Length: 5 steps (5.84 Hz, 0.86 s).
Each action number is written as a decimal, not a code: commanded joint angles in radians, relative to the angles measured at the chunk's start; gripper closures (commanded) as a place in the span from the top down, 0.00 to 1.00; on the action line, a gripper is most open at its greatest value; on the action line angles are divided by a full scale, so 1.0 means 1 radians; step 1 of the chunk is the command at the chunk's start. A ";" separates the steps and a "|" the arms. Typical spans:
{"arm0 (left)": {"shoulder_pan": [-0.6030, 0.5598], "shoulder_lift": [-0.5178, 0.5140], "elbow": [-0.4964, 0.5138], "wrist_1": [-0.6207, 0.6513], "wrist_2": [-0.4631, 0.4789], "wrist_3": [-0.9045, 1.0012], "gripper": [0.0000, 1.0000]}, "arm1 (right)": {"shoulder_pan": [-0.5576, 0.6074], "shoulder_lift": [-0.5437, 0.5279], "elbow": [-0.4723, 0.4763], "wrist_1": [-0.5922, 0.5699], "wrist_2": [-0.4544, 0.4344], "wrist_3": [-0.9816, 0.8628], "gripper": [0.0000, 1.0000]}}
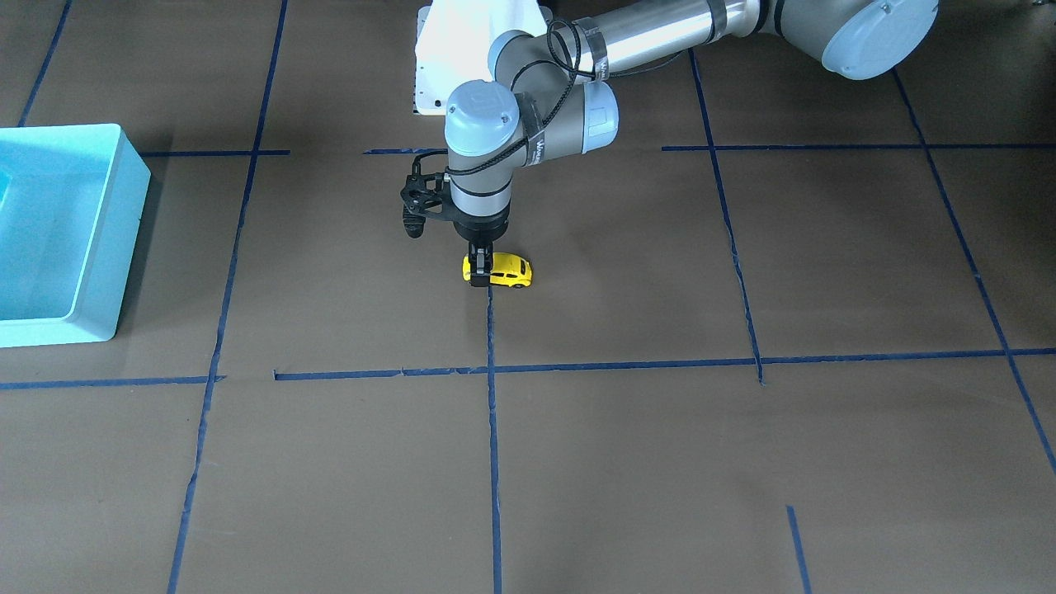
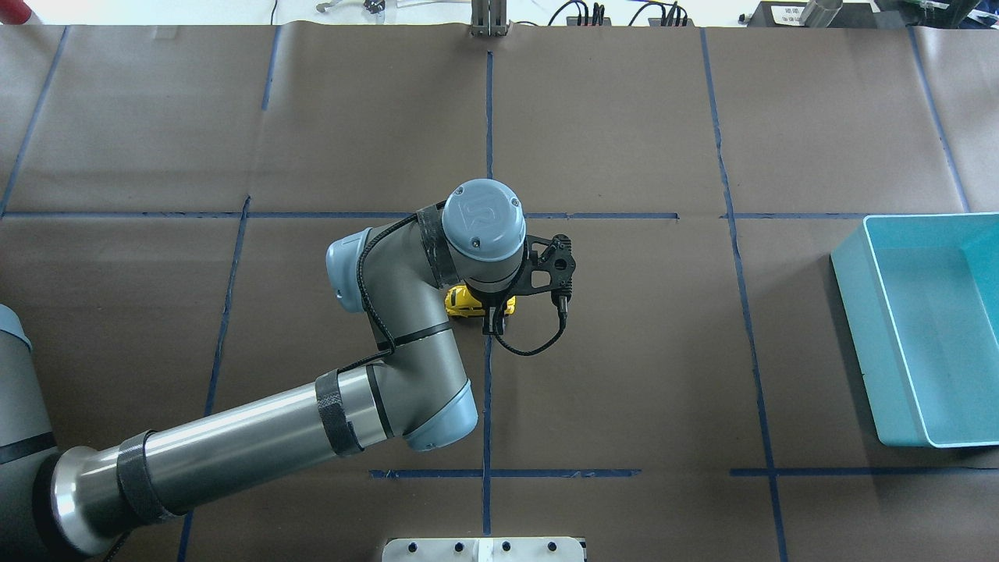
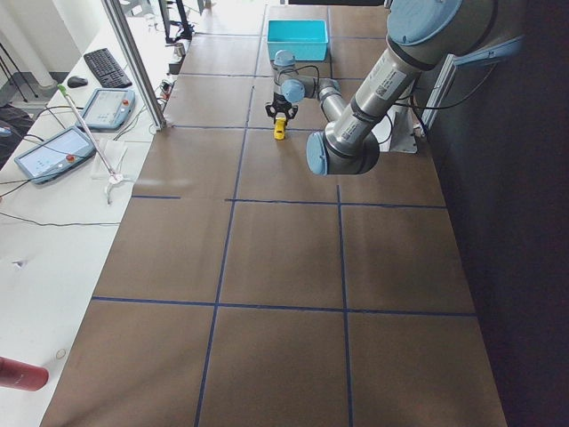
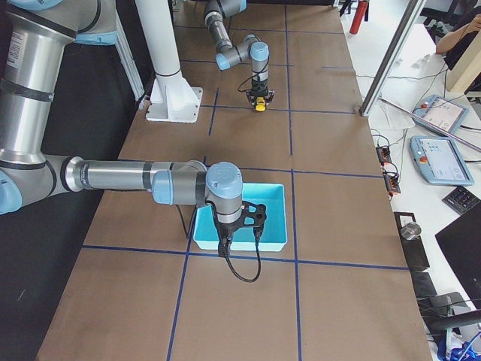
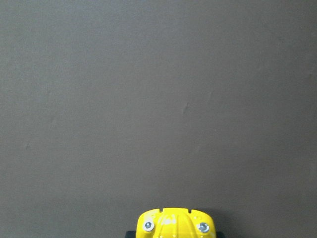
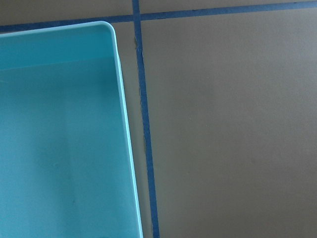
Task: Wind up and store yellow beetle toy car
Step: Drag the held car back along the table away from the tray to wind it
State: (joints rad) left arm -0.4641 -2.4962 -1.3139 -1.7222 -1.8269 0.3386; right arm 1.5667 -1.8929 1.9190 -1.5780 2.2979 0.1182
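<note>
The yellow beetle toy car [image 1: 505, 271] stands on its wheels on the brown table near the middle, by a blue tape line. My left gripper [image 1: 479, 266] points straight down and is shut on the car, its fingers astride one end. From overhead the wrist covers part of the car [image 2: 460, 303]. The left wrist view shows only the car's yellow end [image 5: 174, 224] at the bottom edge. My right gripper [image 4: 225, 244] hangs over the near edge of the turquoise bin [image 4: 272, 218]; I cannot tell whether it is open or shut.
The turquoise bin [image 2: 852, 290] sits at the table's right end in the overhead view and shows nothing inside; its corner fills the left part of the right wrist view [image 6: 122, 99]. Blue tape lines grid the table. The robot's white base [image 1: 445, 49] stands behind the car.
</note>
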 commanded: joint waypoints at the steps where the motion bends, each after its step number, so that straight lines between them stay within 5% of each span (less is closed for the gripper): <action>1: -0.001 0.023 -0.024 0.000 0.000 0.000 0.00 | 0.001 0.000 0.000 0.003 0.000 0.000 1.00; 5: -0.001 0.057 -0.058 -0.010 0.000 0.000 0.00 | 0.001 0.002 0.003 0.006 0.002 0.001 1.00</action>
State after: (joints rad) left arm -0.4648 -2.4449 -1.3692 -1.7294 -1.8269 0.3390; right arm 1.5672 -1.8918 1.9208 -1.5727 2.2984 0.1185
